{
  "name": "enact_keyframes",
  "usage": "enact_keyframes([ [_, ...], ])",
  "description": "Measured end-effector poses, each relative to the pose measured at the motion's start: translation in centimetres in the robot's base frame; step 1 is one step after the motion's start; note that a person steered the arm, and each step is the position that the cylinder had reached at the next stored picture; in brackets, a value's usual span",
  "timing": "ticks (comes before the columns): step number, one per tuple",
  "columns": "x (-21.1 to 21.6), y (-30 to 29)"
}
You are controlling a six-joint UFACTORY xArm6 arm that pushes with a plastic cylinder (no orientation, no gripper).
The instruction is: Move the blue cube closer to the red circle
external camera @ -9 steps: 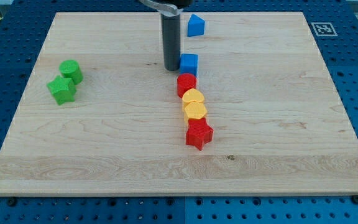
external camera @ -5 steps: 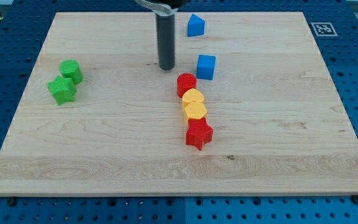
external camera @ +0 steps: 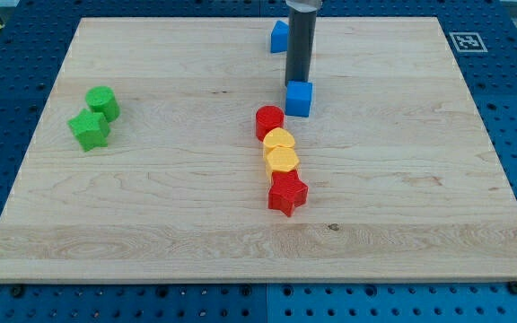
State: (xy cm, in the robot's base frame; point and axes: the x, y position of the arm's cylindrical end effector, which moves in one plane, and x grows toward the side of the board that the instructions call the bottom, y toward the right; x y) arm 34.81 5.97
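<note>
1. My tip [external camera: 297,82] is at the top edge of the blue cube [external camera: 299,98], right behind it. It looks like it touches the cube.
2. I have no hand, only a dark rod, so nothing is gripped.
3. The blue cube sits just up and right of the red circle [external camera: 269,120], with a small gap between them.
4. Below the red circle come two yellow blocks [external camera: 281,151] and a red star [external camera: 287,193], all in a line and touching.
5. Another blue block [external camera: 279,36] is near the top of the tabletop [external camera: 420,179], partly hidden by the rod.
6. Two green blocks [external camera: 94,117] sit together at the view's left.
</note>
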Motion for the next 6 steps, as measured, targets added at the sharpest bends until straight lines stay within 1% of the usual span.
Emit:
enact_keyframes([
  [1, 0.2, 1.3],
  [4, 2.3, 1.3],
  [6, 2.6, 0.2],
])
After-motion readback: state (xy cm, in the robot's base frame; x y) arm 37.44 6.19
